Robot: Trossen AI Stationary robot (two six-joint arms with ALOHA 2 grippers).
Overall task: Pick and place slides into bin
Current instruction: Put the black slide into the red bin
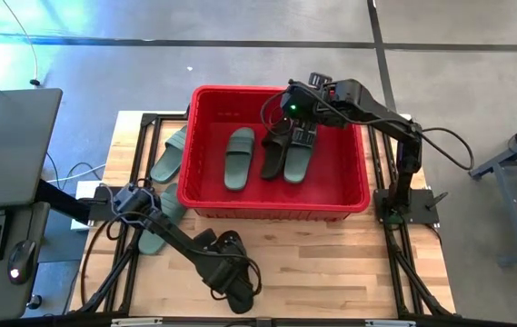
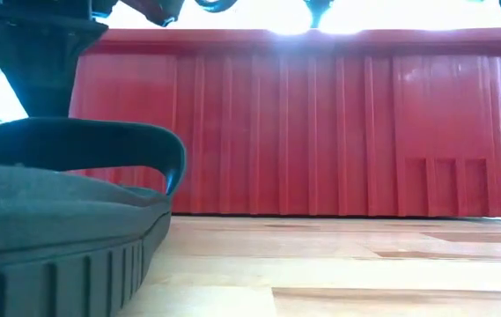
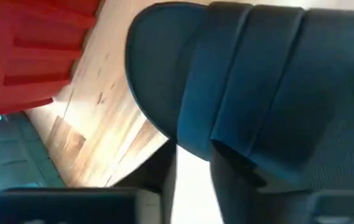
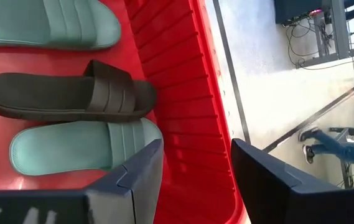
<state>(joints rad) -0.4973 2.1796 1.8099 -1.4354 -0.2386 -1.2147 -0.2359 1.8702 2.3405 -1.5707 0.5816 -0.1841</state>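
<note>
Overhead and wrist views, task partly done. Three slides already in the bin (image 1: 205, 195): a green slide (image 1: 239, 158), a black slide (image 1: 273, 153) and a second green slide (image 1: 298, 156), lying side by side on the red floor. Right gripper (image 1: 303, 134) above the bin's far side, over those slides, fingers spread apart and holding nothing, as confirmed by the right wrist view. Left gripper (image 1: 231, 271) down at the near edge of the desk (image 1: 331, 263), over a dark slide (image 1: 236, 292) outside the bin; from the left wrist view, strap seen close up, fingers nearly shut, but still closing or not: cannot tell. Two more green slides still on the desk, left of the bin: one (image 1: 169, 156) beside the bin's left wall, another (image 1: 160, 222) near its front-left corner, partly under the left arm. Judged roughly half complete: three placed, three left to move.
</note>
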